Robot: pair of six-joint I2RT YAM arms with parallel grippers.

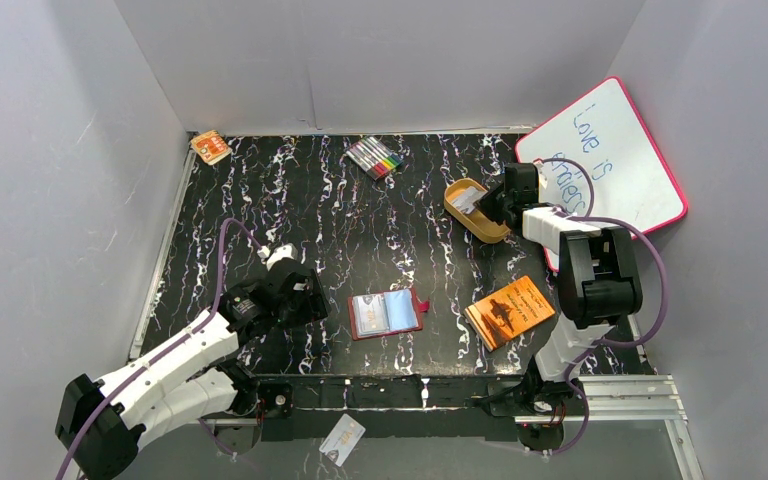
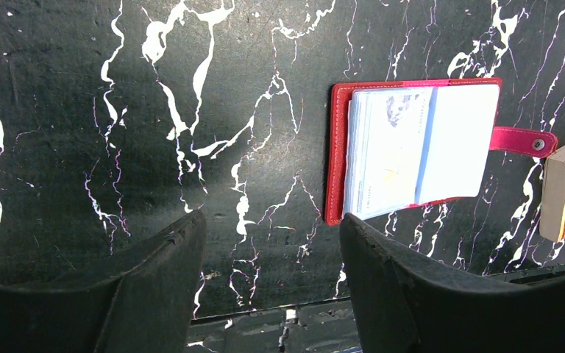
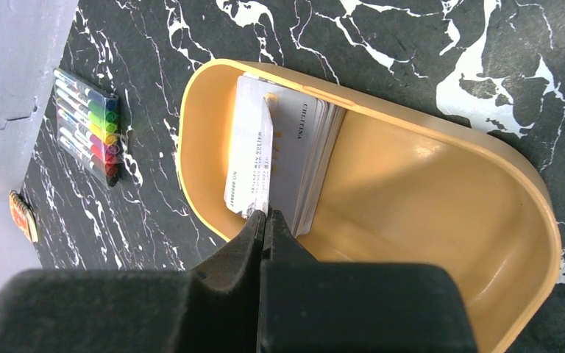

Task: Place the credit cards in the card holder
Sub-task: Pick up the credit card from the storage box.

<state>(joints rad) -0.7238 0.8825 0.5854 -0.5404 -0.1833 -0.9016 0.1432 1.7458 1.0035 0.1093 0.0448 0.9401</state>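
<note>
Lower left, top view: left gripper (image 1: 295, 292) over the table (image 1: 260, 200), fingers spread wide, nothing between them. Lower centre: holder (image 1: 387, 313) lies open and flat, pale sleeves up, snap tab pointing right. Just right, apart: orange booklet (image 1: 510, 311). Upper right: tray (image 3: 427, 220) holds the cards (image 3: 305, 162), stacked against 1 end wall. Right gripper (image 3: 265, 215) is pinched on the front card (image 3: 249, 154), at its lower edge.
</note>
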